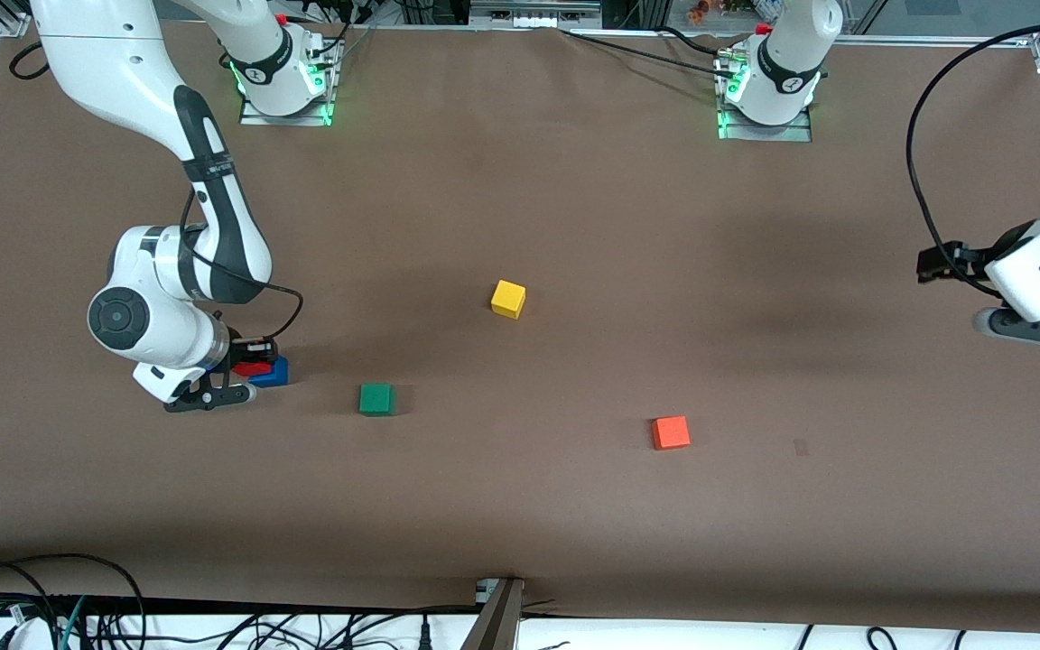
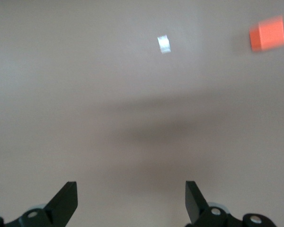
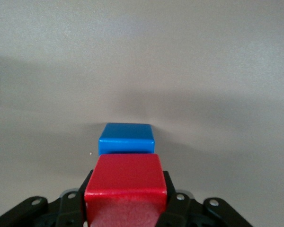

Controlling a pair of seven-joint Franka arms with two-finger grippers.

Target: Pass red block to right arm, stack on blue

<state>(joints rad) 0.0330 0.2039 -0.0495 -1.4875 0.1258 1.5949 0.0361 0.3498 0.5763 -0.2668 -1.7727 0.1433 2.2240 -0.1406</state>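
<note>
Red block (image 3: 125, 189) base hidden by jaws

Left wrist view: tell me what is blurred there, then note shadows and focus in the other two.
Left wrist view: the orange block is smeared, and a soft dark shadow band crosses the table. Right wrist view: the red block in the right gripper and the blue block are sharp, with a faint shadow around the blue one. Front view: even light, broad dim arm shadows on the table.

Both arms wear glossy white shells with black joint bands; green lights glow at their bases, black cables trail alongside, and the linkage fingers are black.
</note>
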